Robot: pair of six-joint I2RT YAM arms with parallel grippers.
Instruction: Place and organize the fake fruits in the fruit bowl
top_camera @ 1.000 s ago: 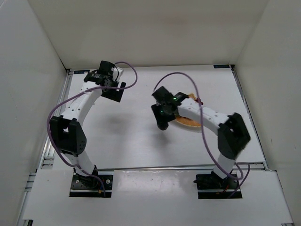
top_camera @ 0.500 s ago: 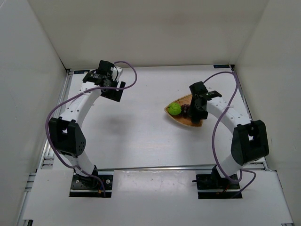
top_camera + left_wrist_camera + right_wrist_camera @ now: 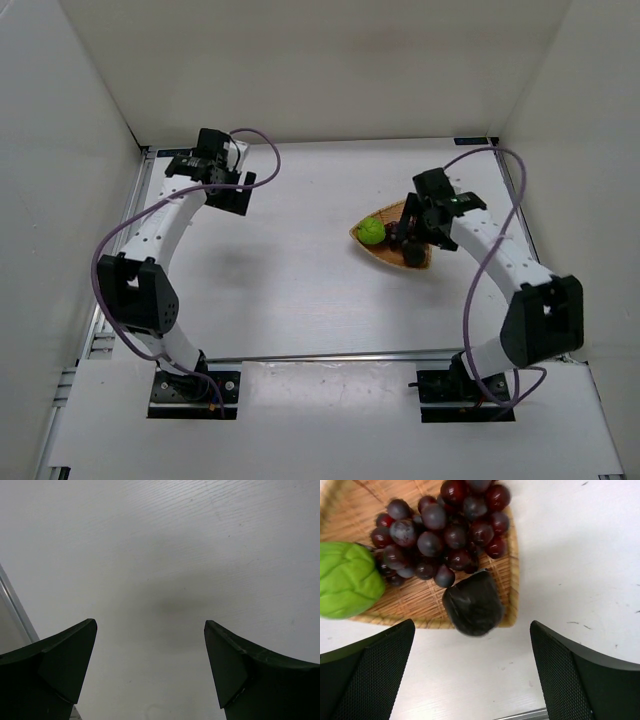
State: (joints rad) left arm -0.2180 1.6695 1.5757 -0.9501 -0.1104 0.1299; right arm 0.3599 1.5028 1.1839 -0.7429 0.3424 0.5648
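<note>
- The fruit bowl [image 3: 420,607], a woven basket, sits on the right half of the tabletop [image 3: 290,280], towards the far edge.
- All three fruits lie in it: the grape bunch [image 3: 440,530] in the middle, the green fruit [image 3: 347,580] overlapping one rim, and the dark round fruit [image 3: 472,602] on the near rim, touching the grapes.
- The right gripper [image 3: 471,630] hangs over the bowl, jaws wide apart, holding nothing.
- The left gripper [image 3: 150,625] is spread wide over bare tabletop near the far left corner.
</note>
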